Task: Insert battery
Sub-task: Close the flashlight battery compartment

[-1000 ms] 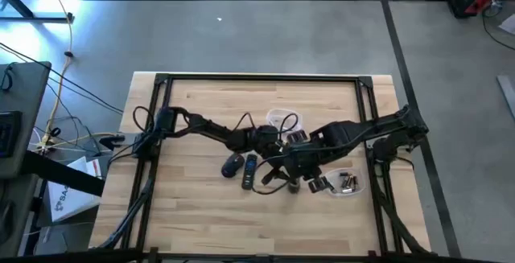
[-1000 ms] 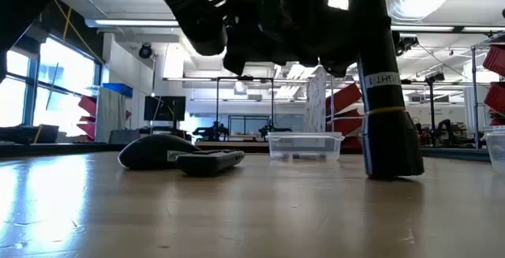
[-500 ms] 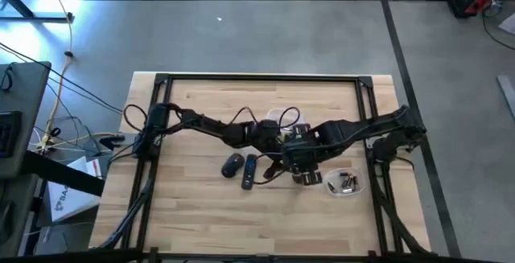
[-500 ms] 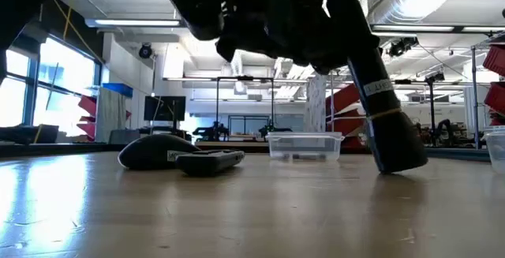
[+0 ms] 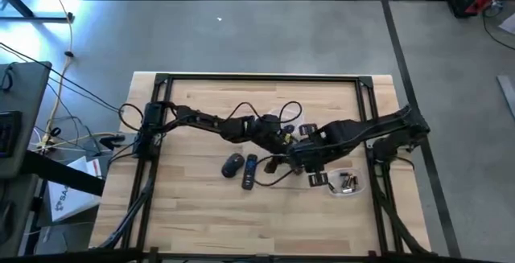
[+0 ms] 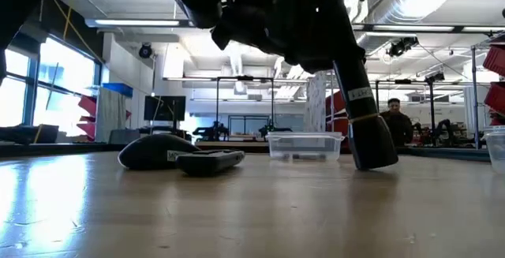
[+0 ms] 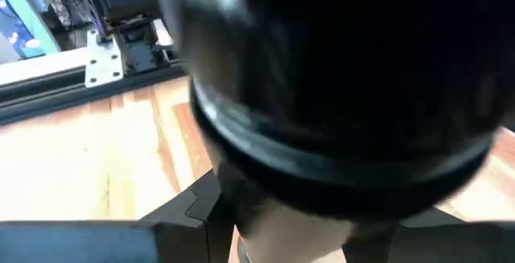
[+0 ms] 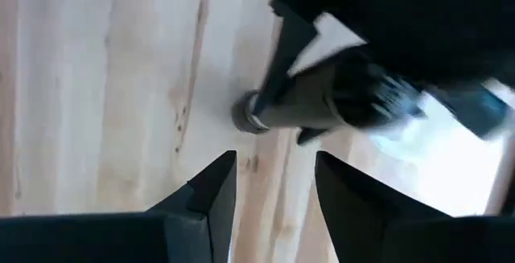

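Where the bench [image 5: 185, 215] comes nearest on the right, a clear tray [image 5: 330, 187] holds the batteries [image 5: 348, 183], which lie loose and apart from both grippers. Left of the tray a dark remote [image 5: 249, 171] and a mouse [image 5: 232, 164] lie side by side. Above mid-bench the right gripper [image 8: 275, 157] hangs with its fingers spread and nothing between them, facing a dark flashlight [image 6: 364, 124]. The left gripper [image 5: 278, 140] is clamped on that flashlight, which tilts with its lower end down at the bench. Farther back stands a second clear container [image 6: 304, 145].
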Controlling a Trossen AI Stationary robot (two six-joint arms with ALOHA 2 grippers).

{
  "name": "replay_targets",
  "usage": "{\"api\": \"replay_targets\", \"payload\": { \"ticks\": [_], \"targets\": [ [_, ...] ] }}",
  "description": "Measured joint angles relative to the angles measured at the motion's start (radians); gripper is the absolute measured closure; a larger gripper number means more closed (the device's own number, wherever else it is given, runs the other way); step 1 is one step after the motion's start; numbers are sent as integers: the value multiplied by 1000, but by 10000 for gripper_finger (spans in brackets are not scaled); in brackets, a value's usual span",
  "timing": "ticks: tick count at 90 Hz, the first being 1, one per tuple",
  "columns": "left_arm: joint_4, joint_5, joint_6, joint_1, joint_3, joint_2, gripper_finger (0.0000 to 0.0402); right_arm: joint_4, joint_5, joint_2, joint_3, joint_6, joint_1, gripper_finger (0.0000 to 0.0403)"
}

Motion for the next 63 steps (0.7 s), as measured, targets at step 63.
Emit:
{"api": "replay_targets", "payload": {
  "ticks": [63],
  "targets": [
    [21,-62,-9,-2,37,27,255,50,202,-260,-205,171,73,286]
  ]
}}
